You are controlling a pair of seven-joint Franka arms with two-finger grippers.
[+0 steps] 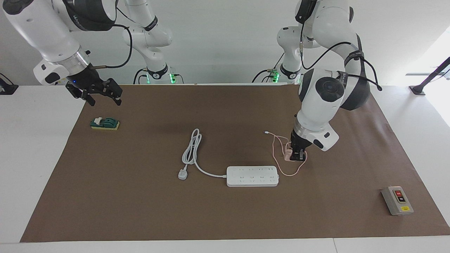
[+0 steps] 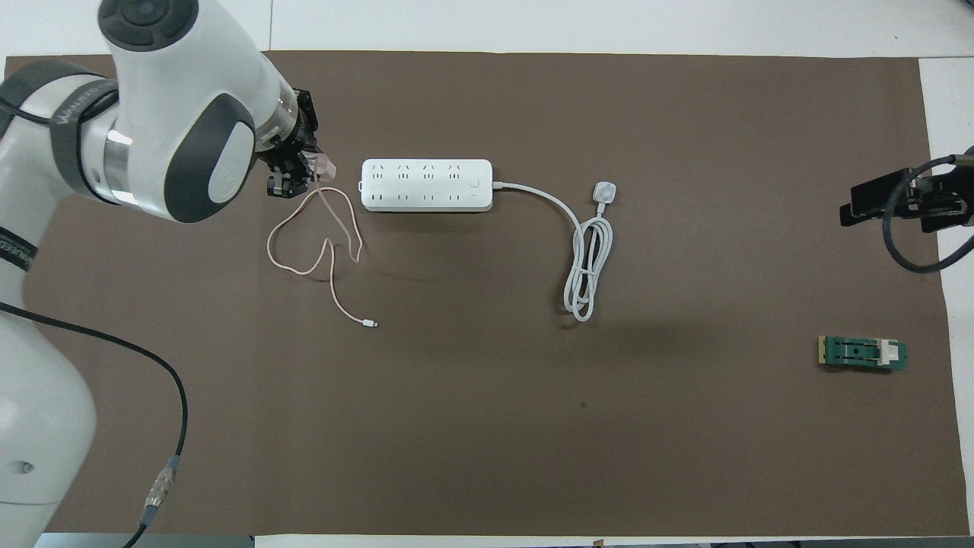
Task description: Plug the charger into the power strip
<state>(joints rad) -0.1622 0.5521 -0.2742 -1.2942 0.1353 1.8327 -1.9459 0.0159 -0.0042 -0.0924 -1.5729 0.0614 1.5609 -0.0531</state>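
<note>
Two arms are working over a desk (image 1: 31, 147) covered by a brown mat (image 1: 225, 218). In the facing view, the left gripper (image 1: 298, 156) is sitting right of centre, its jaws clamping shut on the pink charger (image 1: 289, 156), just off the end of the power strip (image 1: 252, 176) that points toward the left arm's side. In the overhead view the same charger (image 2: 326, 163) is showing left of centre, close beside the strip's end but apart from it. Its thin pink cable (image 2: 304, 243) is looping over the mat and ending in a small connector (image 2: 370, 324). The strip's thick white cord (image 1: 191, 149) is lying coiled, ending in a white plug (image 1: 182, 174). The right gripper (image 1: 102, 98) is hanging at the facing view's upper left, jaws spread wide and holding nothing, over the mat's edge above a green block (image 1: 104, 123). A grey switch box (image 1: 397, 200) is lying at lower right.
</note>
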